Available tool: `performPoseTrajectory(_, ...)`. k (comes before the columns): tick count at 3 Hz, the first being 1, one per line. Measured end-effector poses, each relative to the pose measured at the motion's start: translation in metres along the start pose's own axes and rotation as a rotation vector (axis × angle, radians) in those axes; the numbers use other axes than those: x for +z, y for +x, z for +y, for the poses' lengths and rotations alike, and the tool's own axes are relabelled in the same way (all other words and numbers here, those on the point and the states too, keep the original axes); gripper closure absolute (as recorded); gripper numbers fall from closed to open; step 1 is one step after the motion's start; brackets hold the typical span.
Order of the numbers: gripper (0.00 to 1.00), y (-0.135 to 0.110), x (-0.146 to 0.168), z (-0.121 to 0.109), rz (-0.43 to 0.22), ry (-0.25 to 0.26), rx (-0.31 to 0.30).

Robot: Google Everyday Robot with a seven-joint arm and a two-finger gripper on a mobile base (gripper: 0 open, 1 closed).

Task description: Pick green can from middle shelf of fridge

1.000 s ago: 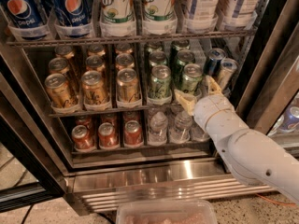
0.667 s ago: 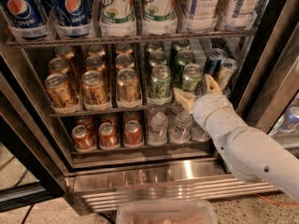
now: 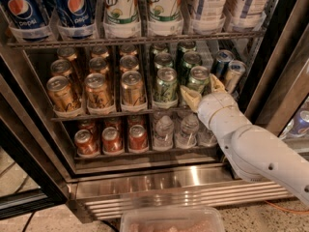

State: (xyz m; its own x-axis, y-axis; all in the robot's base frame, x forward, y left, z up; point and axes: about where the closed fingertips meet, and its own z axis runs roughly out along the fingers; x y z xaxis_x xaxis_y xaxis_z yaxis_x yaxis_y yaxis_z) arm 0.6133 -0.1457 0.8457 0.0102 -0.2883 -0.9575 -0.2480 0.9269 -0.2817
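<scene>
The hand [image 3: 201, 88] is at the front of the middle shelf [image 3: 96, 114] in the fridge [image 3: 159, 187]. Its fingers are spread, flanking the green can [image 3: 198, 76], which stands upright between them. Contact is unclear.

Speckled pale floor [image 3: 251, 220] runs along the bottom, a thin orange cord [image 3: 289, 209] lying on it at the right, and a clear plastic tub [image 3: 171, 220] at the lower edge. Warm light glints off a ribbed steel panel [image 3: 169, 191] below the shelves. A dark door frame [image 3: 21, 149] slants down the left. The pincer [image 3: 203, 90] sits at the right end of the middle shelf [image 3: 111, 114].
</scene>
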Motion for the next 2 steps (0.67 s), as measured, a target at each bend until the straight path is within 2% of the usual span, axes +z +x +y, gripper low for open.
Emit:
performPoseTrajectory(1, 0.60, 0.0021, 0.0052, 0.0055, 0.007, -0.014, 0.014)
performPoseTrajectory(2, 0.80, 0.0035, 0.0069, 0.0076, 0.013, -0.020, 0.028)
